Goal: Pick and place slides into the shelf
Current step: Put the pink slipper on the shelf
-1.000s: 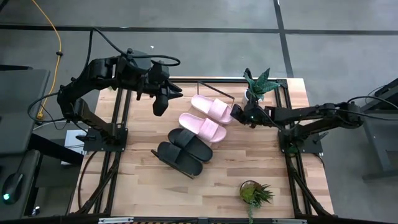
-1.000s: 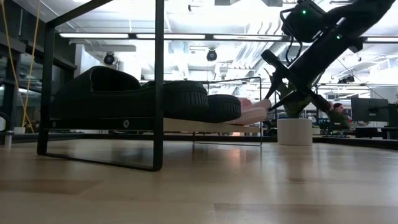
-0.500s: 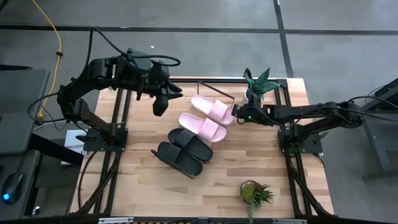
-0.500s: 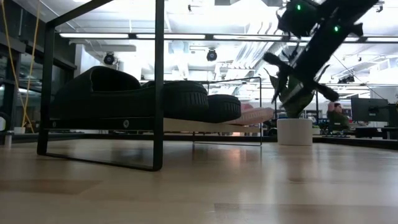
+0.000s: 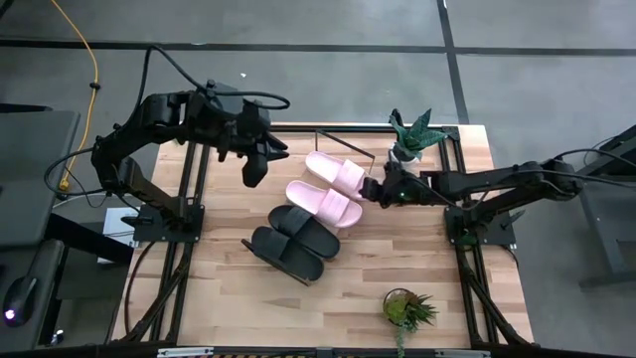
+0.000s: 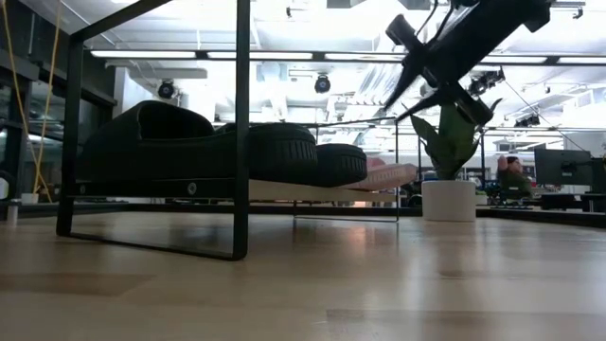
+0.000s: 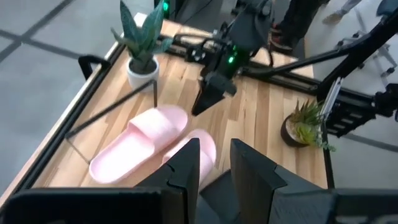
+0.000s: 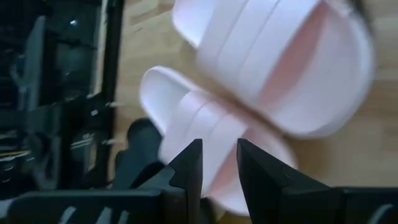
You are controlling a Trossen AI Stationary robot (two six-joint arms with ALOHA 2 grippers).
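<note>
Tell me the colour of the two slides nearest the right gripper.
Pale pink slides, clearest in the high view.

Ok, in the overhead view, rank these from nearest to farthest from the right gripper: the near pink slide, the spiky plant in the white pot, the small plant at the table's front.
From the right gripper:
1. Pink slide, just beside it toward the table's middle.
2. Spiky plant, behind it at the back edge.
3. Small plant, far off at the front edge.

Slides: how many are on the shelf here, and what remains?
All four look racked: two black slides and two pink slides sit in a row on the shelf. Neither gripper holds anything: right gripper beside the pink pair, left gripper hovering nearby. More work on the pink pair seems left.
</note>
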